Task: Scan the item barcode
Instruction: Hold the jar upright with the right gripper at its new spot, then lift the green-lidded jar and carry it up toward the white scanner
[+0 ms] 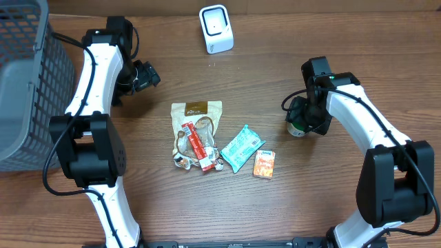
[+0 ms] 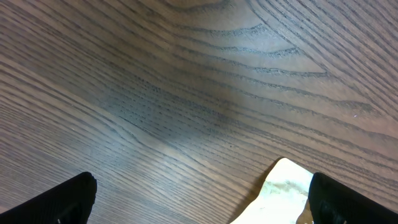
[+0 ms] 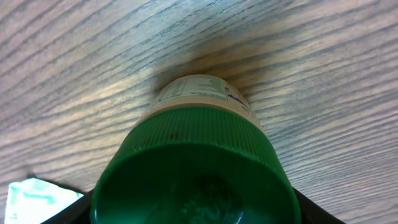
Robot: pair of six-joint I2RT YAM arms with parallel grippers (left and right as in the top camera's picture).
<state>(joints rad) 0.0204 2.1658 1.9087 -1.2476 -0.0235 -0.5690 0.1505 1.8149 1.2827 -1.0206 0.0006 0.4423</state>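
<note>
**A:** Start with the big things. What is under both pairs of jaws?

**B:** The wooden desk [image 1: 331, 200]. A grey mesh basket [image 1: 27, 83] sits well apart from the left jaws, on the outer side of the left arm [image 1: 96, 69].

**A:** And those left jaws?

**B:** Spread wide, holding nothing. In the wrist view the two black fingers [image 2: 56, 202] stand in opposite lower corners. Bare wood lies between them, and the pale corner of the snack pouch [image 2: 286, 186] lies just beside one finger.

**A:** The scanner?

**B:** The white scanner [image 1: 216, 29] stands upright at the back of the desk, between the two pairs of jaws and clear of both.

**A:** The loose packets?

**B:** They also lie between the two pairs of jaws. A red stick packet [image 1: 196, 145] lies across the pouch. The teal packet [image 1: 241, 147] and a small orange packet [image 1: 264, 164] lie nearer the right jaws, and the teal one shows beside a right finger [image 3: 68, 208].

**A:** Where is the item to scan?

**B:** The bottle [image 3: 199, 118] stands upright on the desk, directly between the right jaws. Its green cap [image 3: 193, 168] fills the gap between them in the wrist view.

**A:** Are they gripping it?

**B:** The right jaws are partly open, one finger on each side of the cap. I cannot tell whether they press on it.
</note>
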